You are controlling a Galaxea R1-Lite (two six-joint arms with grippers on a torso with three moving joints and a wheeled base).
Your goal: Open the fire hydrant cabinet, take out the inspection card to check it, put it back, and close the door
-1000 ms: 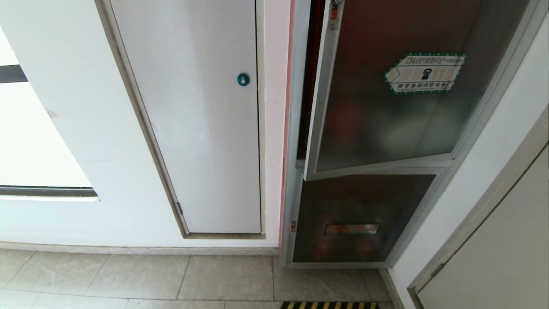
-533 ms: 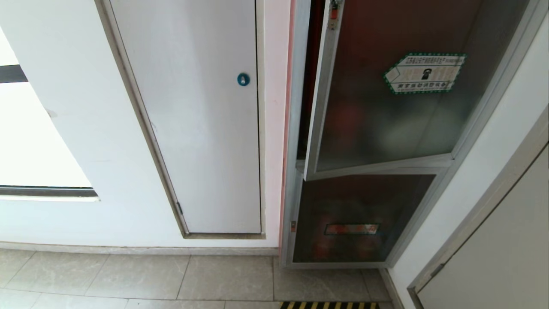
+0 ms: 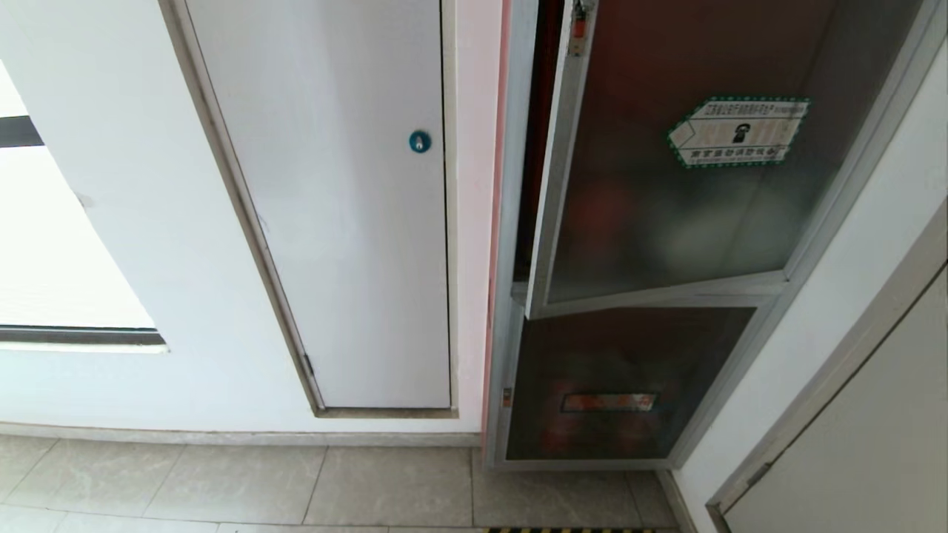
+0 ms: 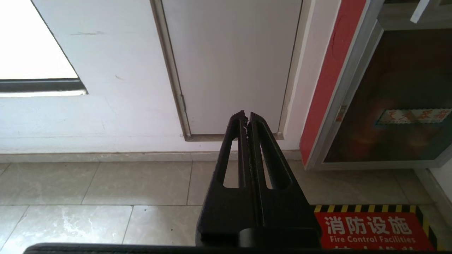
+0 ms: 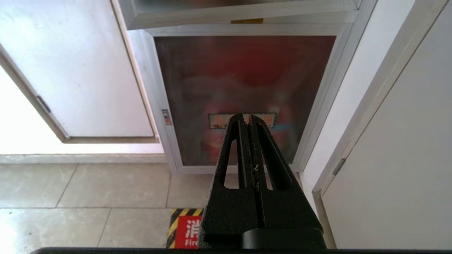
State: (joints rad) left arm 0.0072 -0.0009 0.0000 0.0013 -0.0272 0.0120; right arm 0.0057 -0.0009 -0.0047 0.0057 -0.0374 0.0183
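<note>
The fire hydrant cabinet (image 3: 507, 296) is a tall silver frame set in the wall at the right. Its door (image 3: 666, 192), dark frosted glass with a green-bordered telephone sticker (image 3: 737, 131), stands slightly ajar along its left edge. A red latch (image 3: 578, 26) sits near the top of that edge. The inspection card is hidden. Neither arm shows in the head view. My left gripper (image 4: 247, 118) is shut and empty, low, facing the white wall. My right gripper (image 5: 249, 118) is shut and empty, facing the cabinet's lower panel (image 5: 197, 88).
A white door with a blue round lock (image 3: 420, 141) stands left of the cabinet. Under the ajar door is a smaller dark glass panel (image 3: 622, 363) with a red label. A grey door (image 3: 874, 429) flanks the right. A red floor sign (image 4: 370, 229) lies before the cabinet.
The whole head picture has slid slightly down and spread outward, so the camera has moved. The door is ajar as before, and no arm has entered that view.
</note>
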